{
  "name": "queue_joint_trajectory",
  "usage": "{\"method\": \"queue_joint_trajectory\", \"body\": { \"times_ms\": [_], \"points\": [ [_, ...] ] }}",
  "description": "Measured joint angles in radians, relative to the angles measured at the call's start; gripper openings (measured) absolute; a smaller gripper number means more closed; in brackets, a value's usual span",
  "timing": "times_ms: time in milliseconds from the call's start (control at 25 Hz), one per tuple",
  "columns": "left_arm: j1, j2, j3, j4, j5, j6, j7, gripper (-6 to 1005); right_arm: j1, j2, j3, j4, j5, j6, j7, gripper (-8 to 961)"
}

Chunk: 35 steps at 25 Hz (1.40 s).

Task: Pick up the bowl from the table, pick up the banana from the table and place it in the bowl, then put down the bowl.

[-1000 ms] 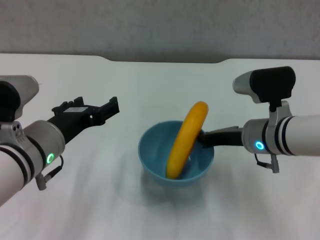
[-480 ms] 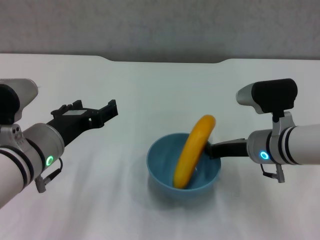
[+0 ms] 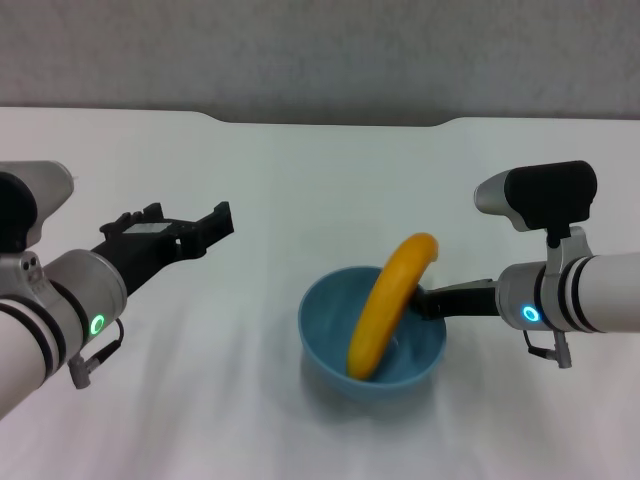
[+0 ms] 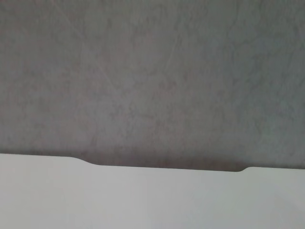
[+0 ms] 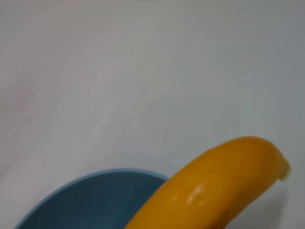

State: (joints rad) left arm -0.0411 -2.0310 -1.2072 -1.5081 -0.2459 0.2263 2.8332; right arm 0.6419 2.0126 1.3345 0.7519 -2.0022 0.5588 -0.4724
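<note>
The light-blue bowl point(image 3: 328, 335) sits right of the table's middle in the head view. The orange-yellow banana point(image 3: 390, 300) leans in it, its upper end sticking out over the right rim. My right gripper point(image 3: 426, 301) is shut on the bowl's right rim, partly hidden behind the banana. I cannot tell whether the bowl rests on the white table point(image 3: 300, 170) or hangs just above it. The right wrist view shows the banana point(image 5: 214, 186) and the bowl point(image 5: 90, 200) close up. My left gripper point(image 3: 185, 228) is open and empty, well left of the bowl.
The table's far edge has a shallow dark notch point(image 3: 330, 122), which also shows in the left wrist view point(image 4: 167, 167), with a grey wall point(image 4: 152, 71) behind it.
My right gripper has carried the bowl and banana to the right, nearer the front and lower. The left arm has barely moved.
</note>
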Motion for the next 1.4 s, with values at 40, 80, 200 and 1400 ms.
{"method": "queue_joint_trajectory", "body": {
  "times_ms": [40, 80, 200, 1400],
  "points": [
    [0.000, 0.000, 0.000, 0.002, -0.001, -0.001, 0.000, 904, -0.001, 0.000, 0.000, 0.003, 0.000, -0.001, -0.004, 44],
    [0.000, 0.000, 0.000, 0.002, -0.002, -0.001, 0.000, 904, -0.003, 0.000, 0.000, 0.008, 0.001, -0.002, -0.008, 44],
    [0.000, 0.000, 0.000, 0.003, -0.002, -0.001, 0.000, 903, -0.015, 0.000, 0.000, 0.032, 0.002, -0.004, -0.017, 115],
    [0.083, 0.001, -0.054, -0.006, -0.001, -0.059, 0.000, 903, -0.396, -0.007, 0.133, 0.568, -0.253, 0.083, -0.021, 656]
  ]
}}
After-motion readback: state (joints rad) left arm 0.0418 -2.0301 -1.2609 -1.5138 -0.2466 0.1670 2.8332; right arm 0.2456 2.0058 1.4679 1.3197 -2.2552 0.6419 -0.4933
